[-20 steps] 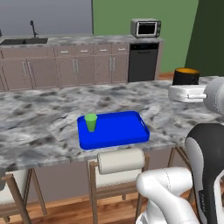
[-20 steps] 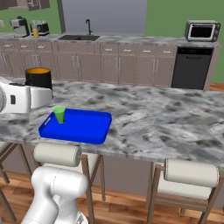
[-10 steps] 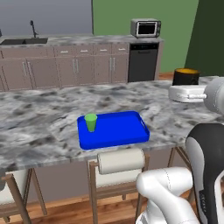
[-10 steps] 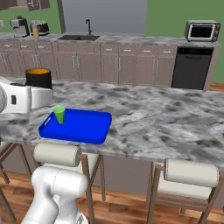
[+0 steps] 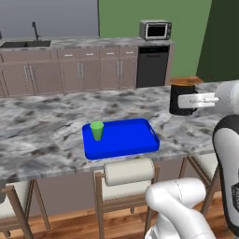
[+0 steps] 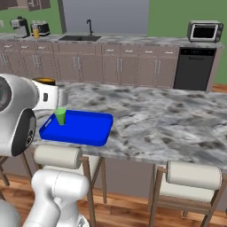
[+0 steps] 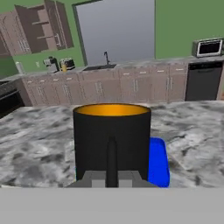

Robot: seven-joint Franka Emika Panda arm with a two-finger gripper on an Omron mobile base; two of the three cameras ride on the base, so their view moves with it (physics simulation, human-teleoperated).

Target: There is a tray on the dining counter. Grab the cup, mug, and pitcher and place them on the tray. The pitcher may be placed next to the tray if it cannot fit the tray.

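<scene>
Progress stands at 1 of 3: cup (image 5: 97, 130) sits on the tray (image 5: 126, 142); fingers (image 7: 111, 177) are clamped on the mug (image 7: 112, 140) handle, carried above the tabletop (image 5: 42, 126).

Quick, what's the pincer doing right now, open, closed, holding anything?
Pincer: closed on the handle of the black mug, holding it above the dining counter beside the tray.
</scene>
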